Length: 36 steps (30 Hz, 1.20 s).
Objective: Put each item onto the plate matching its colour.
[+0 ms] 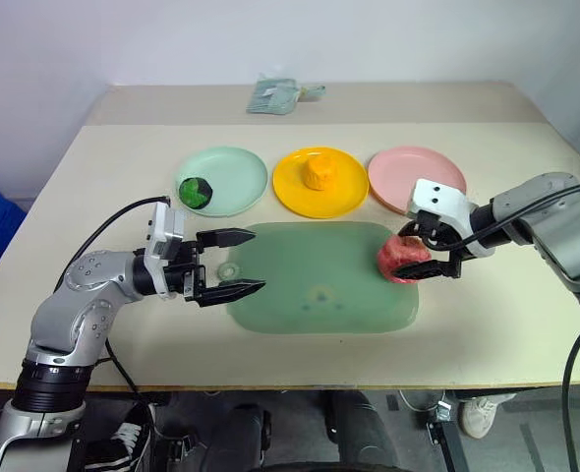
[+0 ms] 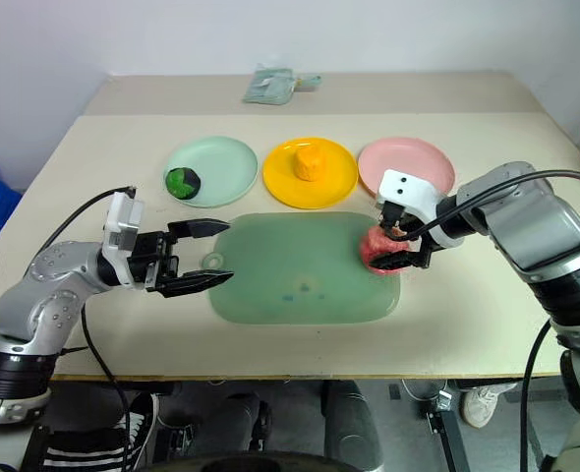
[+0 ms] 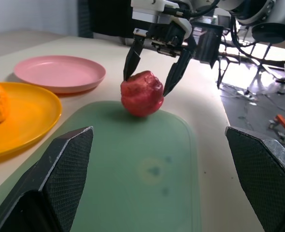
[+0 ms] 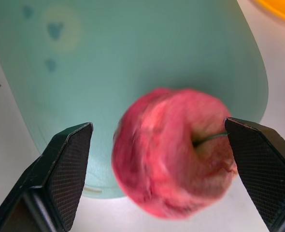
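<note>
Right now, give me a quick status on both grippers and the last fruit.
Left gripper open, empty, over mat's left end. Right gripper open around red apple, which sits on the mat. Pink plate bare; nothing between.

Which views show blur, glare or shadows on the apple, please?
Right wrist view: the apple looks soft at its edges, while the mat behind it is fairly crisp. Left wrist view: bright glare on the floor beyond the table; the apple casts a soft shadow on the mat. Head views: even light, faint shadows under the plates.
</note>
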Motion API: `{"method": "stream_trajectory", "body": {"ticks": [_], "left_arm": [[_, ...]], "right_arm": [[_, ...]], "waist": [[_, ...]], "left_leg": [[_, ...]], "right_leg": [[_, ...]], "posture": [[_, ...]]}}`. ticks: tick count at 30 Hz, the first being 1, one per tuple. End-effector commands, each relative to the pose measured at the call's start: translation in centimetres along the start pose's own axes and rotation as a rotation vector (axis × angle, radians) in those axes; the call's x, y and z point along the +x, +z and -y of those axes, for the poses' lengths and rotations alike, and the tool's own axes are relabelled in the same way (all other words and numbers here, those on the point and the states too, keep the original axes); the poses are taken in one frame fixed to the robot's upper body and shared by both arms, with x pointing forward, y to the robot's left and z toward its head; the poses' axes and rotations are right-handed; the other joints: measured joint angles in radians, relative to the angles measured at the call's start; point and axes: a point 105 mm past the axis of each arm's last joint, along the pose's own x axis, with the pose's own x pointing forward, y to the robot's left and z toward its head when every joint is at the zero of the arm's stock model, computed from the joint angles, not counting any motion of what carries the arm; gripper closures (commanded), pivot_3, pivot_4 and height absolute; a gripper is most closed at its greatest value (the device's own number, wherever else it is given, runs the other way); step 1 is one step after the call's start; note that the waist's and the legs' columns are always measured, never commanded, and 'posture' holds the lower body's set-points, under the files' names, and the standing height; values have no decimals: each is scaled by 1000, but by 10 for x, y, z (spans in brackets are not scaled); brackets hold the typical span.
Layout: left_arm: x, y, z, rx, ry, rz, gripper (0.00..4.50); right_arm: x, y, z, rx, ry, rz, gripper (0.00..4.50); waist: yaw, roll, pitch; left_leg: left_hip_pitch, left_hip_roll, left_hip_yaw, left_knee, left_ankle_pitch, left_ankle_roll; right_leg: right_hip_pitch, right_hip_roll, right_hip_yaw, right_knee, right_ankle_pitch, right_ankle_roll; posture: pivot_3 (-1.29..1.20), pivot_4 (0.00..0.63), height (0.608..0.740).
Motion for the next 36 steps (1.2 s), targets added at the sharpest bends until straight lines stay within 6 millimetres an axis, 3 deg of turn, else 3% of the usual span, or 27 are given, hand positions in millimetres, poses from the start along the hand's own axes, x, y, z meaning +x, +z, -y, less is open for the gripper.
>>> {"method": "stream_trajectory", "body": {"ticks": [1,7,12,36], "left_arm": [[-4,8,-2,39,12,3,0],[-4,9,-2,43,22,11,0],[-4,10,-1,42,26,12,0],[-1,9,-2,43,20,20,0]], "right_arm": [[-8,8,7,-24,-37,33,81],[10,-11,1,-48,-9,-51,81],[10,-25,-5,-44,31,-109,81],[-19,-24,10,-99,-63,-174,81]], "waist": [[4,0,0],[3,0,0],[3,0,0],[2,0,0]], "left_leg": [[0,0,0,0,0,0],[0,0,0,0,0,0],[0,0,0,0,0,0],[0,0,0,0,0,-1]], "right_leg": [[0,0,0,0,0,0],[0,0,0,0,0,0],[0,0,0,0,0,0],[0,0,0,0,0,0]], "posture": [[0,150,740],[0,150,740],[0,150,740],[0,150,740]]}}
